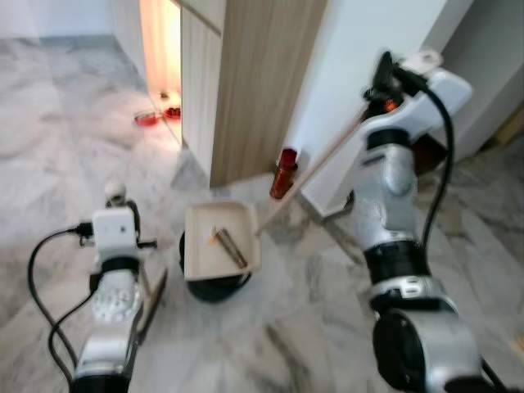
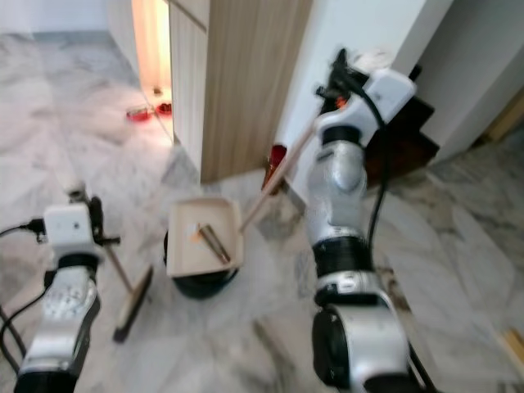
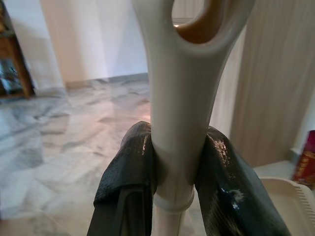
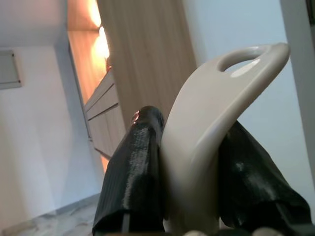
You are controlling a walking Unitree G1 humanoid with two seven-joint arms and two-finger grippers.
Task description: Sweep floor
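Observation:
My left gripper (image 1: 120, 205) at the lower left is shut on the cream looped top of the broom handle (image 3: 177, 98), with a black finger (image 3: 129, 172) on each side. The broom's dark head (image 1: 152, 304) rests on the marble floor beside that arm. Raised at the upper right, my right gripper (image 1: 385, 80) is shut on the cream loop grip (image 4: 206, 123) of the dustpan's long handle (image 1: 315, 168). The handle slants down to the cream dustpan (image 1: 201, 246) held off the floor between the arms. A brown stick-like piece (image 1: 232, 246) lies in the pan.
A black round object (image 1: 214, 288) sits under the dustpan. A red bottle (image 1: 284, 172) stands at the foot of the wooden cabinet (image 1: 246, 82), beside a white wall (image 1: 360, 49). Red bowls (image 1: 149, 119) lie on the floor far left. Dark furniture (image 2: 409, 139) stands behind my right arm.

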